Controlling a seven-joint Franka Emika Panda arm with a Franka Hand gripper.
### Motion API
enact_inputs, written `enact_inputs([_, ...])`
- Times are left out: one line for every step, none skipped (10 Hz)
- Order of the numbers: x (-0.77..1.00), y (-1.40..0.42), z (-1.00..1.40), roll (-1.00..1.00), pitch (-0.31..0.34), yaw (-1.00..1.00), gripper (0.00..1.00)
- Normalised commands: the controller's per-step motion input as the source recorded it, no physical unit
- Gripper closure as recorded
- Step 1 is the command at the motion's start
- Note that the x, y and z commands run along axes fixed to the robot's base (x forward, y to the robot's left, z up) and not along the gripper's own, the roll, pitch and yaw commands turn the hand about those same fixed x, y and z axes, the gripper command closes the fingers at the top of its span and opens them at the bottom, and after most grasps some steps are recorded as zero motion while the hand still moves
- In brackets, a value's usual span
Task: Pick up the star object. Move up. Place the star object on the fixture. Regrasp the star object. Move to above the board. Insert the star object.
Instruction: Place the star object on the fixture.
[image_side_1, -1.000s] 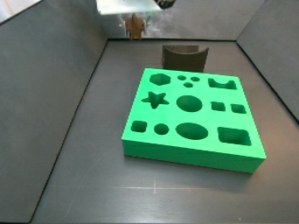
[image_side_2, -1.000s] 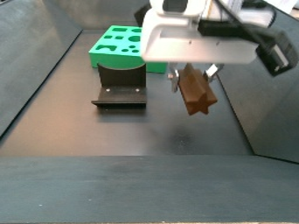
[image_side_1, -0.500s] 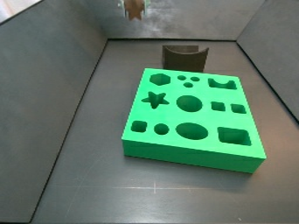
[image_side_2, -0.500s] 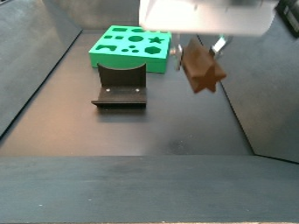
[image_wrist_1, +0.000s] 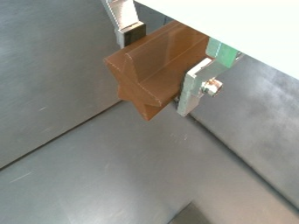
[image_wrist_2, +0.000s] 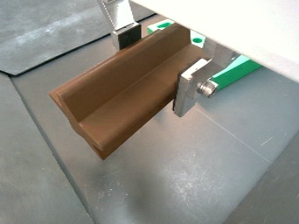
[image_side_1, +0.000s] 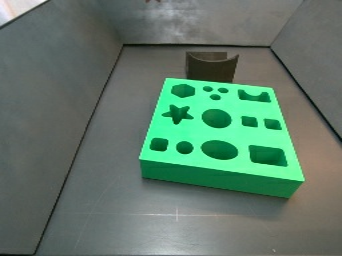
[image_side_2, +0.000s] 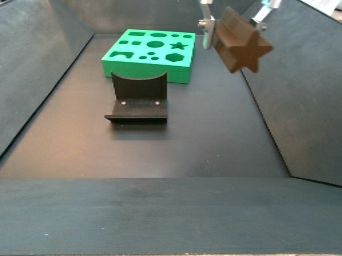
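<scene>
Pincer (image_wrist_1: 160, 63) clamped on the brown wooden star-shaped block (image_side_2: 242, 46), high at 2 o'clock of the dark concave-topped fixture (image_side_2: 136, 97), likely for clearance before placing.

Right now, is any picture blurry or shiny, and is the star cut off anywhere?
In both wrist views the star is sharp and fills only part of the picture, clamped between the gripper fingers. In a side view the star looks a bit soft and the gripper is mostly cut off by the edge. In a side view the board is crisp, and pale glare lies on the floor.
</scene>
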Motion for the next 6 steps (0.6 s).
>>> enact_inputs([1.0,-0.98,-0.15,-0.48,0.393,-0.34,1.0])
enact_inputs([1.0,-0.81,-0.1,-0.38,0.308,-0.22,1.0])
enact_inputs([1.0,-0.73,-0.09,-0.32,0.256,-0.18,1.0])
enact_inputs([1.0,-0.59,-0.09,-0.21,0.169,-0.09,1.0])
enact_inputs([1.0,-0.53,-0.07,-0.16,0.143,-0.06,1.0])
enact_inputs([1.0,-0.45,-0.05,-0.11,0.127,-0.02,1.0])
